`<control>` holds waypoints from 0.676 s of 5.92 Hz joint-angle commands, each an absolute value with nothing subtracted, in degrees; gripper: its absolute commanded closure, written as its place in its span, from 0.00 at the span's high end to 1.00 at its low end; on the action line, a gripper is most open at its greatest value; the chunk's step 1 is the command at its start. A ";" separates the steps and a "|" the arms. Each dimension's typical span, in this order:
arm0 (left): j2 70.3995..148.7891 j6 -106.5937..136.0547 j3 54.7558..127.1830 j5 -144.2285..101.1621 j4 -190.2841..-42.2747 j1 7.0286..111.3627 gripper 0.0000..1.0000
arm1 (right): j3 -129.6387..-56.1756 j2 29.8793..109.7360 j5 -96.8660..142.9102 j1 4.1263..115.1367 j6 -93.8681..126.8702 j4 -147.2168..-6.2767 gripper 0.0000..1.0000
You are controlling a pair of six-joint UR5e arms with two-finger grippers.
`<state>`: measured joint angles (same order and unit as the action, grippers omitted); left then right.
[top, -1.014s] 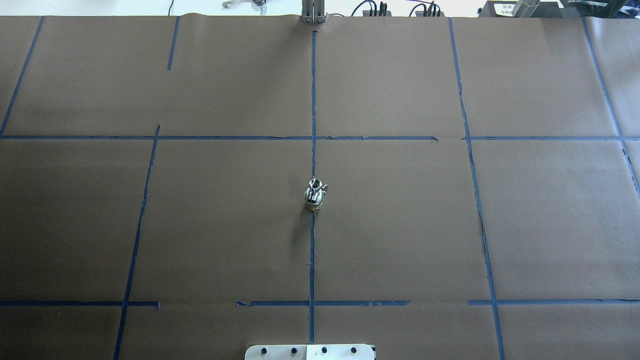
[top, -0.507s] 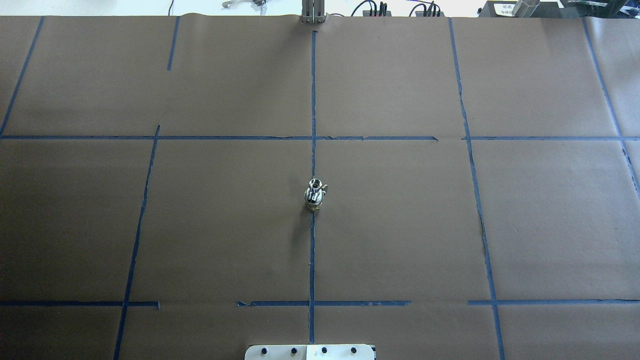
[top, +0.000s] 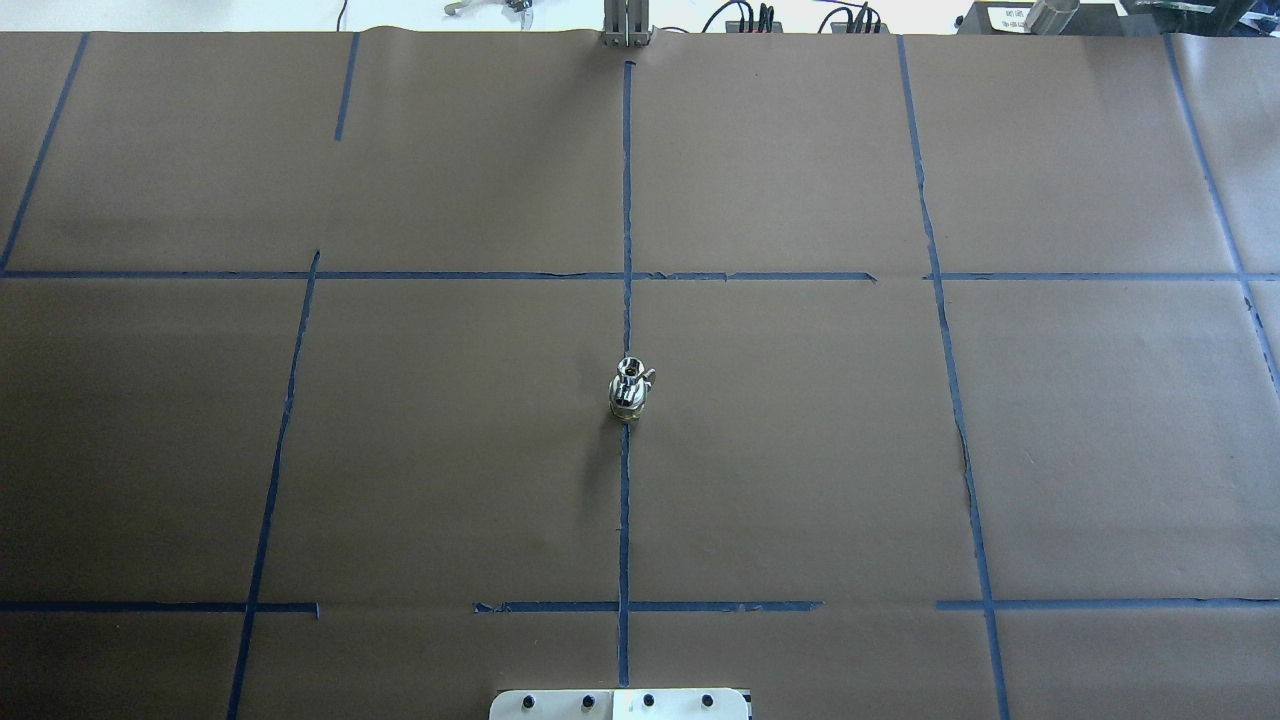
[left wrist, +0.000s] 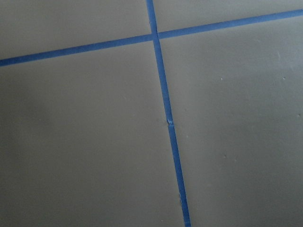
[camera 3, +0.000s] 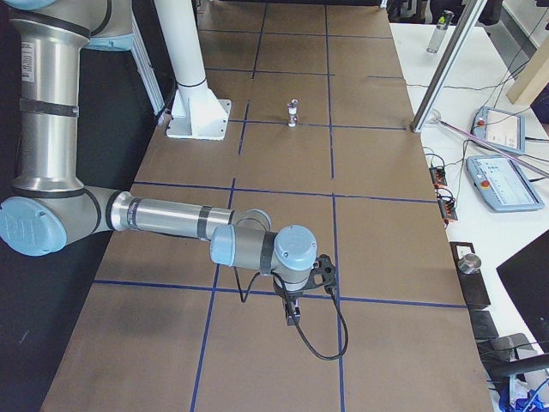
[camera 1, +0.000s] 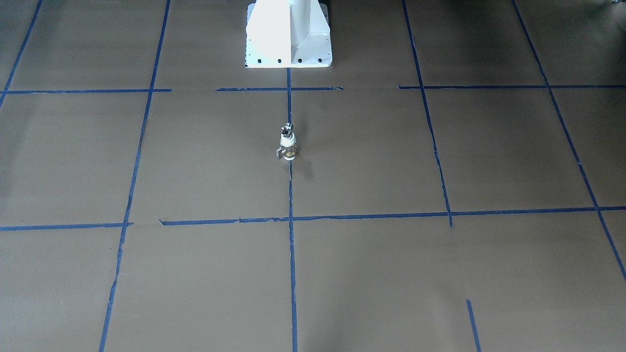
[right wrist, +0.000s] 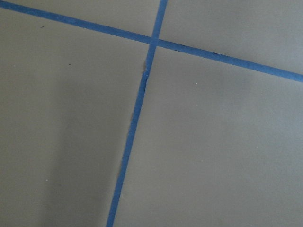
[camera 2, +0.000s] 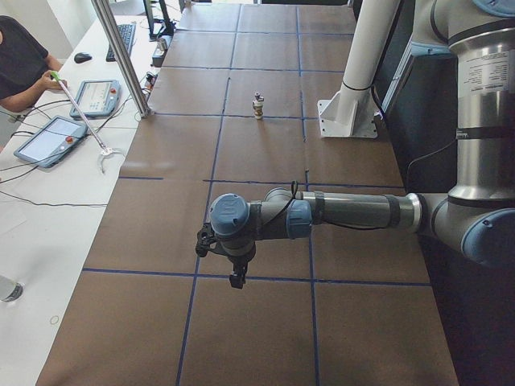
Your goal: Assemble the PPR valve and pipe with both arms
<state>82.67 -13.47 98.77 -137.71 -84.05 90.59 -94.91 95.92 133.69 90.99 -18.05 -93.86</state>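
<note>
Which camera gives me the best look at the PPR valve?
Exterior front-facing: the PPR valve shows its white body, brass band and lever side-on. Overhead looks down on it, both side views show it tiny, and the wrist views miss it.

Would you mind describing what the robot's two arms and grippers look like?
Both the left arm and right arm are silver-grey tubes with rounded pale-blue joint caps and black bands. The left gripper and right gripper are small and black. A black cable loops from the right wrist; the left arm's upright tube carries a printed label.
</note>
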 commanded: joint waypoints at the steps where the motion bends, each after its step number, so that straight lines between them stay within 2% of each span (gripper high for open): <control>1: 82.96 -13.01 99.05 -137.72 -83.94 90.53 1.00 | -99.65 93.36 130.37 88.77 -18.02 -103.93 1.00; 3: 82.80 -11.35 103.32 -137.11 -83.94 90.61 1.00 | -99.75 92.99 131.30 88.77 -17.05 -104.32 1.00; 4: 82.71 -9.95 103.27 -137.11 -83.76 90.53 1.00 | -101.06 93.86 131.66 88.86 -17.83 -104.15 1.00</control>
<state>82.85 -11.14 102.55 -137.20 -83.93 90.56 -100.05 93.37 131.22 88.82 -17.42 -104.08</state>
